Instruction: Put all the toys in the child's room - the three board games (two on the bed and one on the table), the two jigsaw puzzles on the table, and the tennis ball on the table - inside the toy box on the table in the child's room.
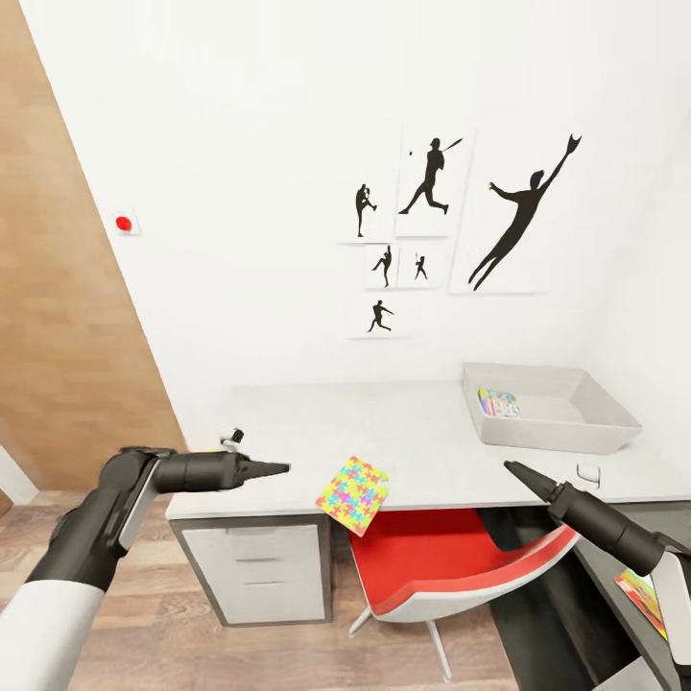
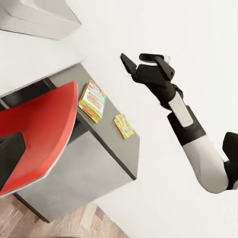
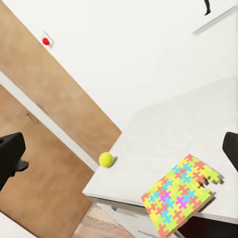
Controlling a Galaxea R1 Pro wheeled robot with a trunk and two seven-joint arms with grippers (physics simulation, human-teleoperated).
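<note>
The jigsaw puzzle point(image 1: 352, 494) with the bright interlocking lid lies at the table's point(image 1: 317, 422) front edge, one corner hanging over; it is also in the right wrist view point(image 3: 181, 196). Near the desk's left end rests the tennis ball point(image 3: 106, 159). A second small jigsaw puzzle point(image 2: 124, 126) and a colourful board game point(image 2: 92, 101) lie on the dark grey top. The toy box point(image 1: 576, 434) stands at the back right with a colourful flat box point(image 1: 498, 403) inside. My left gripper point(image 1: 280, 468) hovers left of the puzzle, open. My right gripper point(image 1: 512, 468) hovers to its right, open and empty.
A red-and-white chair point(image 1: 451, 566) is tucked under the desk below the puzzle. White drawers point(image 1: 259, 571) sit under the left end. Black silhouette posters point(image 1: 432, 230) hang on the white wall. A wooden door point(image 1: 58, 317) stands at the left.
</note>
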